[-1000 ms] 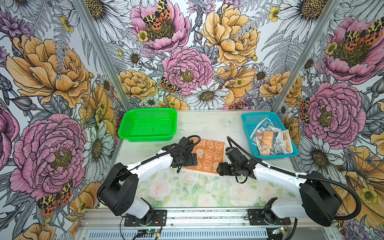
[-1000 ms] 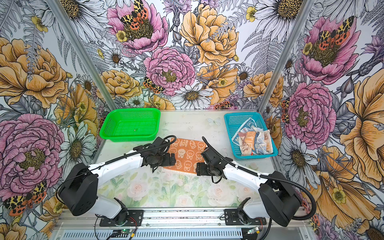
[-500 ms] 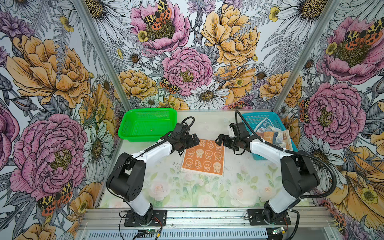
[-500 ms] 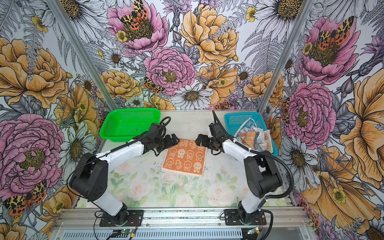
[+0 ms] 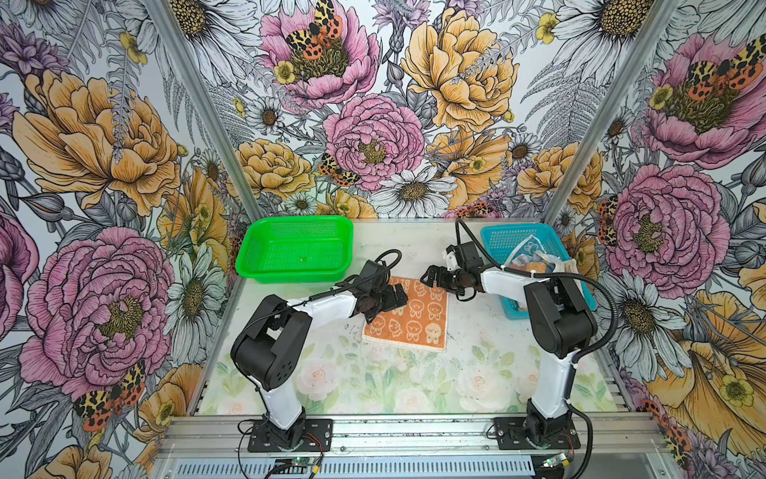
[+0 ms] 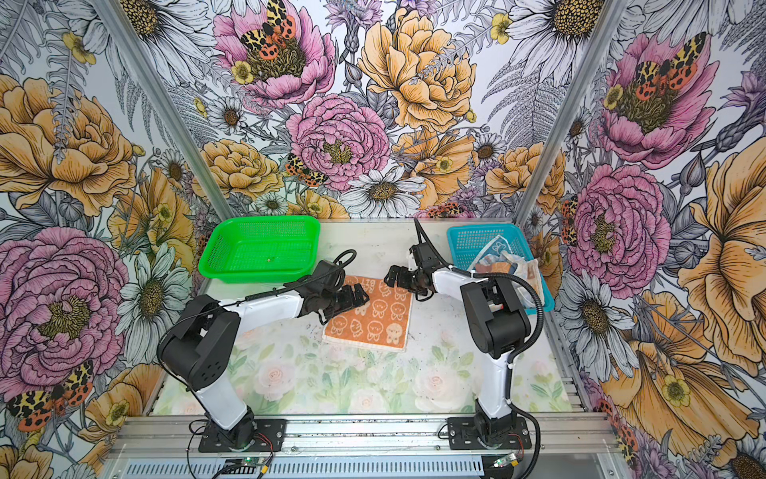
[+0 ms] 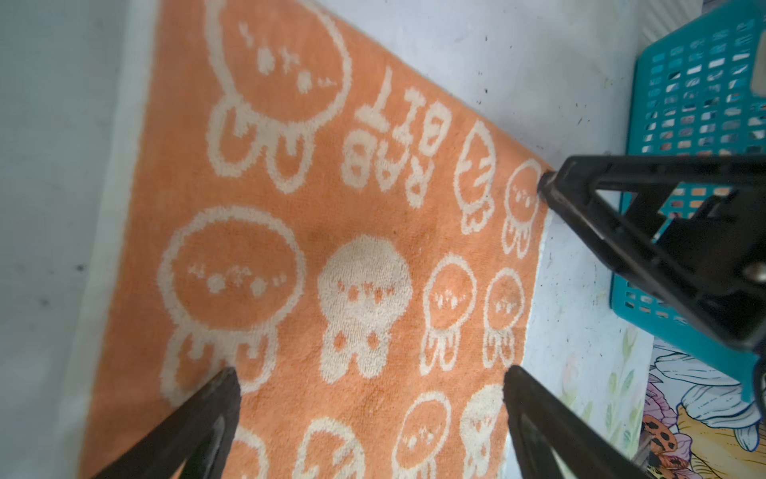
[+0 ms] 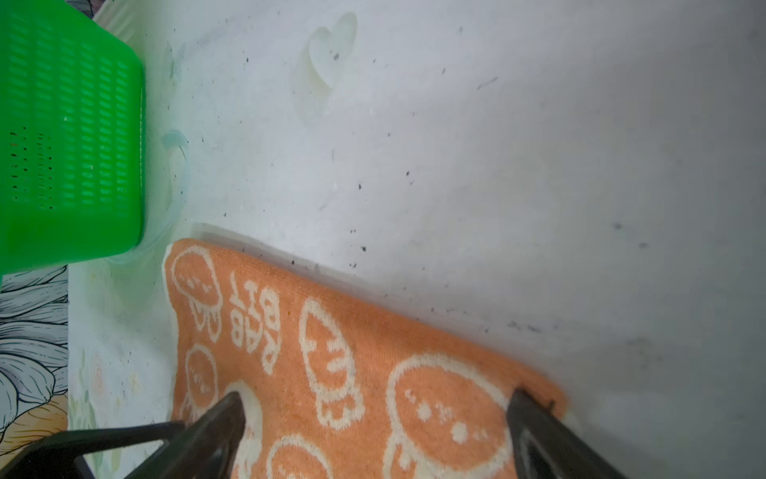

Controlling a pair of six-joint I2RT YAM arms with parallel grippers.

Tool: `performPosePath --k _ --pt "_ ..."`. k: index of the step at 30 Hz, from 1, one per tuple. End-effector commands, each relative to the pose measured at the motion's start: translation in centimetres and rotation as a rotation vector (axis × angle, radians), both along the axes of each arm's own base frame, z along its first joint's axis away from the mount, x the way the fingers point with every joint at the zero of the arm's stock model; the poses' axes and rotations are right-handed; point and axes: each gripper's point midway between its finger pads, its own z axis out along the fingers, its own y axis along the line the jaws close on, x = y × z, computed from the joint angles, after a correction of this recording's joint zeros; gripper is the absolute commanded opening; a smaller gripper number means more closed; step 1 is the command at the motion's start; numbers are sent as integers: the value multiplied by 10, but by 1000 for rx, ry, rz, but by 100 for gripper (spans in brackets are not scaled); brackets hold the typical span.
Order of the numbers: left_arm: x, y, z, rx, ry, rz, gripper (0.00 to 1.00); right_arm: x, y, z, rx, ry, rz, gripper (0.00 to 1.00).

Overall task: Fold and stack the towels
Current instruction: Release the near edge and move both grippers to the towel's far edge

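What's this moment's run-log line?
orange towel: flat on table | left gripper: open, above towel | right gripper: open, at towel corner

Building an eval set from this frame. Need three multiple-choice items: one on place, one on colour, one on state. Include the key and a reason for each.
1. The orange towel lies:
A. flat on the table, between the green basket and the blue basket
B. inside a basket
C. draped over an arm

2. The basket holding the crumpled towels is:
A. green
B. blue
C. neither

3. The left gripper and right gripper are:
A. both shut
B. left shut, right open
C. both open

Key:
1 A: both top views show it spread on the table between the baskets.
2 B: the bunched cloth sits in the blue basket, and the green one holds no towel.
3 C: each wrist view shows the fingers wide apart over the towel.
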Motion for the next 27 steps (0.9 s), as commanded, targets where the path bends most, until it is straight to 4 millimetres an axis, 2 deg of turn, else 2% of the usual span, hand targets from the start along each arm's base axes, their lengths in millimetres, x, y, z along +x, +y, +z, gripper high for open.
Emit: performPosePath --k 1,3,4,6,10,13,16,19,22,27 --pt "-10 -16 -15 -29 29 -20 99 -9 -38 -55 -118 134 -41 99" --pt "-14 -27 -18 -42 39 -36 99 -5 -47 -62 -138 149 -42 99" --pt "-17 -30 -31 -30 66 -41 99 -4 -51 -64 -149 154 -43 99" --pt "-19 -39 -34 -37 74 -50 99 -1 -57 -67 -158 164 -44 99" --pt "-20 -58 -26 -64 66 -67 99 11 -65 -63 -168 152 -56 99" --pt "-14 -64 -11 -73 40 -80 99 21 -62 -41 -154 114 -32 99" --pt "1 -55 11 -24 -10 -87 99 25 -60 -10 -143 51 -28 99" --pt "18 -39 27 28 -55 -81 99 19 -60 7 -140 21 -12 99" --pt "31 -24 35 58 -71 -74 99 11 -63 4 -166 24 10 99" --pt "37 -15 36 86 -80 -78 99 3 -60 -15 -188 57 49 89"
